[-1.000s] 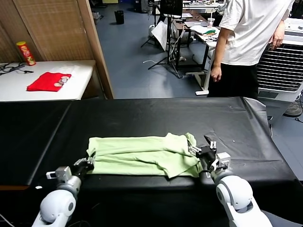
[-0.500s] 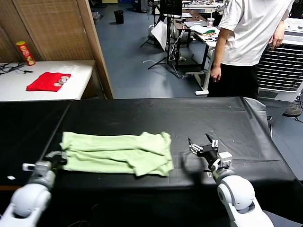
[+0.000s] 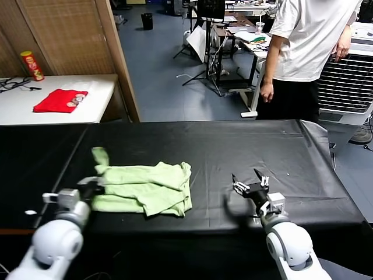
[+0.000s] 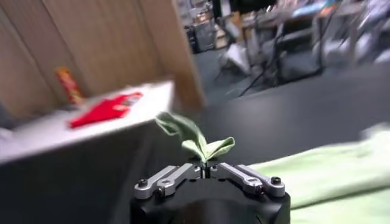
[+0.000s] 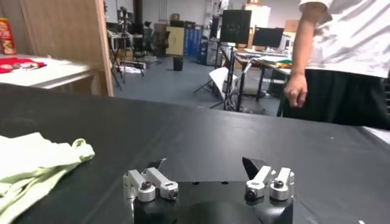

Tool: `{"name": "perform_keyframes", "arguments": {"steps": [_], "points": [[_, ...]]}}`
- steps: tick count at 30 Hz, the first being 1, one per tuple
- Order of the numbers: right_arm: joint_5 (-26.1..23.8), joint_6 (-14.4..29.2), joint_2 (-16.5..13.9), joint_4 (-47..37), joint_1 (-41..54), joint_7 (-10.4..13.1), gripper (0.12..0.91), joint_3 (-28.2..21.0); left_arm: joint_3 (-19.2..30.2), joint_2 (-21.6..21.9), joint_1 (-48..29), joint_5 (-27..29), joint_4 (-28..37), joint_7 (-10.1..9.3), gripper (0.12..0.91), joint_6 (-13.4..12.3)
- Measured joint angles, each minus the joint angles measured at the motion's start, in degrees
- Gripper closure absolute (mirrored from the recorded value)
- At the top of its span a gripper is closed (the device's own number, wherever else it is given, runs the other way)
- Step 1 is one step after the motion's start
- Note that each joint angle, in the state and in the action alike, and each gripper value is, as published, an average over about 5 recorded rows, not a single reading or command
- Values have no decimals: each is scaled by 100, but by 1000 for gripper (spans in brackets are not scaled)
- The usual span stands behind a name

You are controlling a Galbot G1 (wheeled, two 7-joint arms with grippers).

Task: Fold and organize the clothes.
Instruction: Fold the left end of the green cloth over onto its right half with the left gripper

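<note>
The pale green shirt (image 3: 145, 189) lies bunched in folds on the black table (image 3: 233, 146), left of centre. My left gripper (image 3: 96, 184) is at the shirt's left end, shut on a pinch of its fabric. In the left wrist view that pinch of cloth (image 4: 195, 137) sticks up from the closed left gripper (image 4: 204, 167), and the rest of the shirt (image 4: 329, 170) trails off to the side. My right gripper (image 3: 249, 182) hovers open over bare table, well right of the shirt. The right wrist view shows the right gripper (image 5: 206, 165) with nothing in it and the shirt (image 5: 36, 161) off to one side.
A white side table (image 3: 23, 108) at the far left carries a red cloth (image 3: 58, 100) and a snack can (image 3: 32, 65). A wooden partition (image 3: 76, 41) rises behind it. A person in a white T-shirt (image 3: 309, 46) stands beyond the table's far right, beside a white cooler (image 3: 347, 81).
My left gripper has pulled the shirt leftward across the table, away from the right gripper, and raised its left end. The shirt is now more bunched. The right gripper stayed open, roughly in place.
</note>
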Motion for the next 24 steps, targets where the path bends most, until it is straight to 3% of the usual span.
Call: {"name": "perform_keyframes", "arguments": {"steps": [9, 19, 22, 24], "points": [[-160, 19, 96, -18, -79, -17, 227, 35, 1191, -1147, -619, -80, 157, -155, 872, 66], [-181, 14, 111, -73, -39, -73, 227, -89, 1458, -1400, -707, 401, 415, -5, 864, 38], [-171, 13, 83, -76, -24, -119, 227, -121, 1467, -1436, -646, 453, 412, 52, 771, 28], [-151, 13, 57, -77, -8, -159, 227, -147, 1471, -1464, -605, 429, 386, 56, 656, 34]]}}
